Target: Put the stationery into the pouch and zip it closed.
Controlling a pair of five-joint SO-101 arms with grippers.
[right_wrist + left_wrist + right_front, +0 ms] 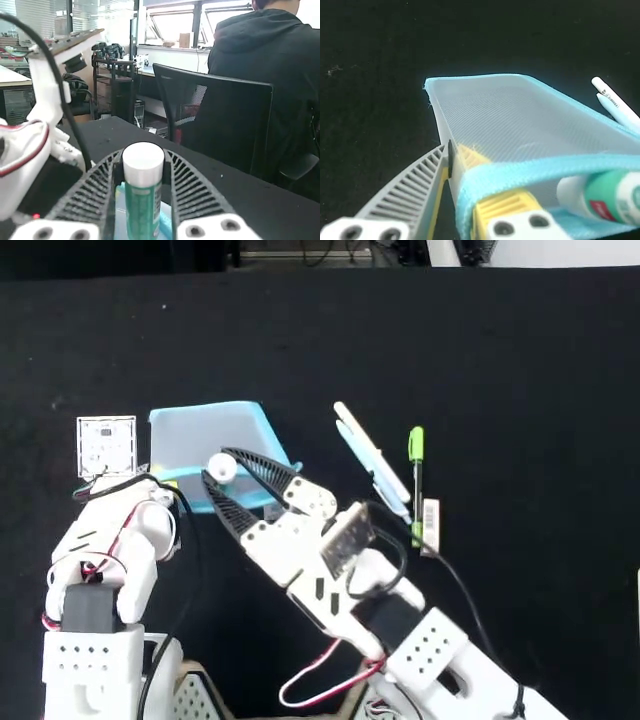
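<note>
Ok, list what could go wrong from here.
1. The glue stick in the right gripper sits at the pouch mouth; released too early, it may catch the blue rim and roll out.
2. The left gripper pinches just the rim; a push from the stick could tug the pouch free.
3. The pens lie close beside the right arm, which might knock them.

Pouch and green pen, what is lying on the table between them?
Two pale pens, white and light blue, lie side by side between the pouch and the green pen, in the high view.
</note>
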